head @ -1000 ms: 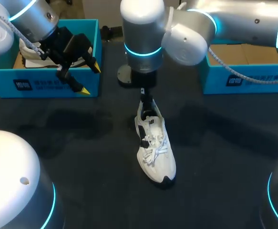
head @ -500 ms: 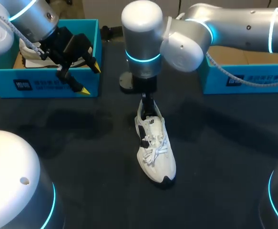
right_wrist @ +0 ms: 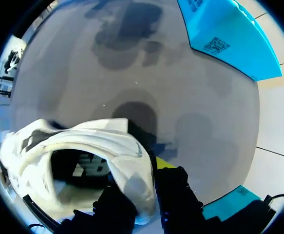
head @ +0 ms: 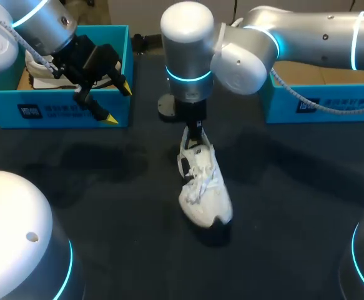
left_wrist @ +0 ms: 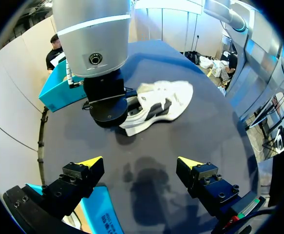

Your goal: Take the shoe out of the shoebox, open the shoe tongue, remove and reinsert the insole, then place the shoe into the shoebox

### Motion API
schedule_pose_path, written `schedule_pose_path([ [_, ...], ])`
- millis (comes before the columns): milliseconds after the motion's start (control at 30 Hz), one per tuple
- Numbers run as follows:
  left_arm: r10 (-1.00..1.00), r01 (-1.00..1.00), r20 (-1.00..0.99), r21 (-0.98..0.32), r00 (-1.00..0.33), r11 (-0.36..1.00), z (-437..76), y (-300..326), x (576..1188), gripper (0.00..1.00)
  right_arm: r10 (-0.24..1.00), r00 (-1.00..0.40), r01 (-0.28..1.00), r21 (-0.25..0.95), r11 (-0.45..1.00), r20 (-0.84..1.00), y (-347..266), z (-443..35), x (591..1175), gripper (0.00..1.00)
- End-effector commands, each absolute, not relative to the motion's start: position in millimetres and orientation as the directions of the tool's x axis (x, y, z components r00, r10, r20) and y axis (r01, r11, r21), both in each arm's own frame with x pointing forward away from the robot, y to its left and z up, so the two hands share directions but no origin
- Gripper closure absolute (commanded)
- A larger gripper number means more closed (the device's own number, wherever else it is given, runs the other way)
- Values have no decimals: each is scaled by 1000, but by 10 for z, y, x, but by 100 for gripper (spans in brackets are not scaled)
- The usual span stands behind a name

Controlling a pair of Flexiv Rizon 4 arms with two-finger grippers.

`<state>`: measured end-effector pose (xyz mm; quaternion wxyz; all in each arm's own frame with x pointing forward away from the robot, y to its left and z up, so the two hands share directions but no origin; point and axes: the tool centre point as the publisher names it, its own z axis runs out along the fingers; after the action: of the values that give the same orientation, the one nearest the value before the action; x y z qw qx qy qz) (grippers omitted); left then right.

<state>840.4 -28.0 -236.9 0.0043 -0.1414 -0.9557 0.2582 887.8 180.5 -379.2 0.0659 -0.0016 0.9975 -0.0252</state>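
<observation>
Shoe [head: 204, 187] out of the box: the white sneaker sat at the middle of the dark worktop [head: 294, 194], toe toward the near edge and heel toward the far side, tilted over rather than flat on its sole. It was well apart from both blue boxes. Our right arm, entering from the right, stood upright over the heel. We had the right gripper [head: 193, 136] clamped on the heel collar, one finger inside the shoe's opening and the other behind it.

Our left gripper [head: 119, 103] hovered over the near right corner of the left shoebox [head: 75, 114], its yellow-tipped fingers spread wide with nothing between them, far from the shoe. A white item [head: 39, 67] lay inside that box; we could not tell what it was. The right shoebox [head: 306, 105] stood at the far right, its brown floor showing.
</observation>
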Motion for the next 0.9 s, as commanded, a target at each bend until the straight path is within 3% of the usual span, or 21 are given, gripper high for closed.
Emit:
schedule_pose_path([
  [33, 272, 268, -66, -493, -960, 827, -2369, -276, 8393, 0, -6, -990, 2, -55, 999, -144, 1780, -3622, 8824, 100],
  [300, 272, 268, -66, -493, -960, 827, -2369, -276, 8393, 0, -9, -990, 6, -105, 994, -141, 1657, -2964, 8696, 100],
  [900, 272, 268, -66, -493, -960, 827, -2369, -276, 8393, 0, 101, -972, 122, -89, 989, -212, 1254, -1643, 8831, 100],
])
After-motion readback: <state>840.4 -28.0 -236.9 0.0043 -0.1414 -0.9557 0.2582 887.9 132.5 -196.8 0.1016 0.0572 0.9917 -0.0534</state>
